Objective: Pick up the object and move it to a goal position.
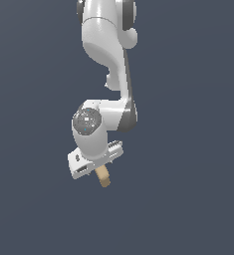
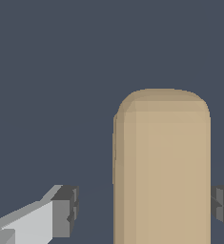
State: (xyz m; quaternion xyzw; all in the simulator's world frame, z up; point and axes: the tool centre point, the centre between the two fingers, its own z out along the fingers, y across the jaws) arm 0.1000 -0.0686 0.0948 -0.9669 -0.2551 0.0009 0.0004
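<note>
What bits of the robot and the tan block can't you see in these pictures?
- Tan block: its upper part is hidden behind the gripper in the exterior view; the wrist view's edge cuts off its near end.
- Grip: in the wrist view one finger stands clear of the block, the other is mostly cut off, so contact is unclear.
- Goal position: no marker shows.

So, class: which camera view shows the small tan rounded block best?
The wrist view: the small tan rounded block fills much of the frame, its rounded end clear. The exterior view shows only a tiny stub protruding below the white gripper.
</note>
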